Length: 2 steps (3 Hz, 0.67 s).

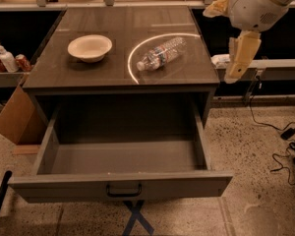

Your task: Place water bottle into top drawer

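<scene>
Top R: white arm bent over; tool hangs below it, pointing down.

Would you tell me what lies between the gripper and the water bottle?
Only bare cabinet top separates the gripper, beyond its right edge, from the water bottle, in the camera view.

Cabinet top: bowl, water bottle lying on side; jaws beyond right edge.

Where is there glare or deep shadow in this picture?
Camera view: a bright curved glare arcs on the cabinet top, partly around the water bottle; the top drawer is shadowed at its back; the gripper, hanging right of the cabinet, is well lit.
</scene>
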Motion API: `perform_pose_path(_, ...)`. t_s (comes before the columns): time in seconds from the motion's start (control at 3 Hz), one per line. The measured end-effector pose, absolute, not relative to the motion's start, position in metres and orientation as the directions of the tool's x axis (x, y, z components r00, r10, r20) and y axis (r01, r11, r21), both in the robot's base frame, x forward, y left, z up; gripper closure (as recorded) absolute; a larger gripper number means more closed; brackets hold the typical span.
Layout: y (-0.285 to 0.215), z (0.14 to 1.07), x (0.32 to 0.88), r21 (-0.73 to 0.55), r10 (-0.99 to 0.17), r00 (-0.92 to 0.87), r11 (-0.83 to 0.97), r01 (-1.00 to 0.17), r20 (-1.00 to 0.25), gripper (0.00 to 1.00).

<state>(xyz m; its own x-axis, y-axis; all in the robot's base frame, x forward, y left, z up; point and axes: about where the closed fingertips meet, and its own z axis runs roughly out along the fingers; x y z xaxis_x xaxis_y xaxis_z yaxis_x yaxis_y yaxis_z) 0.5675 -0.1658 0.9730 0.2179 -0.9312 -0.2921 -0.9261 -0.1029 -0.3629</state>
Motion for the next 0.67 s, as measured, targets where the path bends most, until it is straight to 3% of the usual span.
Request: perform_pose_path(0.67, -0.1601, 0.9644, 0.5765, -0.37, -0.922, 0.241, -0.118, -0.921, -0.304, 0.0)
